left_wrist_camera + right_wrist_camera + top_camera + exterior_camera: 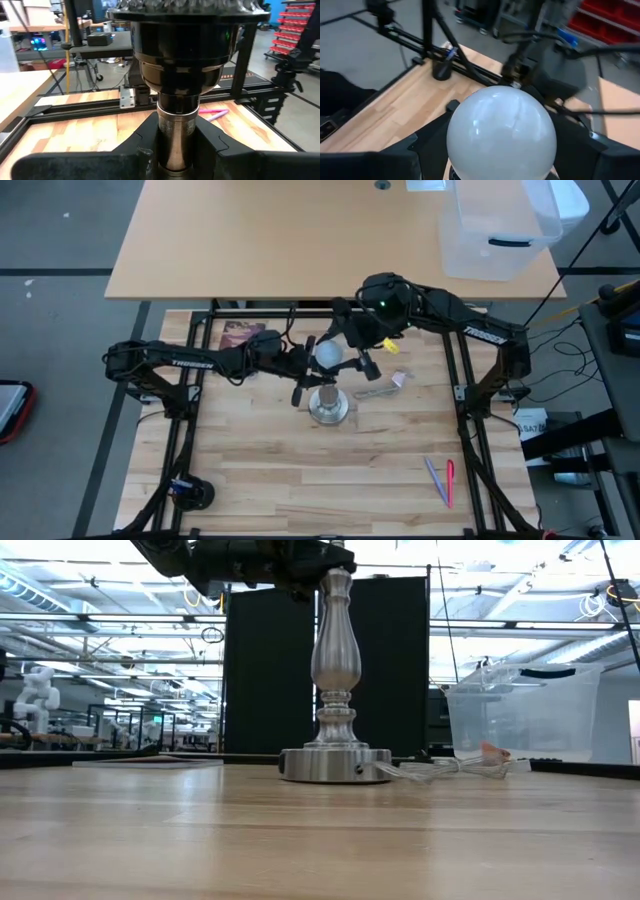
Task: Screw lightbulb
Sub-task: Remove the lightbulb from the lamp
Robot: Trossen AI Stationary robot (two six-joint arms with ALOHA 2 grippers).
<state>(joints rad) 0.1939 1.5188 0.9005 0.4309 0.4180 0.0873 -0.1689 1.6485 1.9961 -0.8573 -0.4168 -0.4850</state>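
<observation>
A silvery lamp stand [335,670] is upright near the table's middle, its round base [328,408] on the wood. It carries a dark socket [180,55] on top. My left gripper [177,145] reaches in from the table's left and is shut on the stand just under the socket. The lightbulb [328,352], a frosted white globe [501,132], sits above the socket with my right gripper [501,150] shut on it. The globe hides its screw base, so I cannot tell whether it is in the socket. My left gripper pinches the stand's metal neck [175,131], right below the socket, between its two fingers [142,145]. The fingers come in about level from the table's left, across the neck. The stand is upright on its base. My right gripper pinches the globe's two sides [457,145] between its fingers [427,147]. It comes from the far right, slanting down. The bulb is globe up, above the stand's top.
A clear plastic bin [495,230] is on the far table at the right. A pink-tipped wrapper [400,377] and a clear cord [375,392] lie right of the stand. Pens [442,480] lie near the right front, and a black cup [190,495] is at the near left.
</observation>
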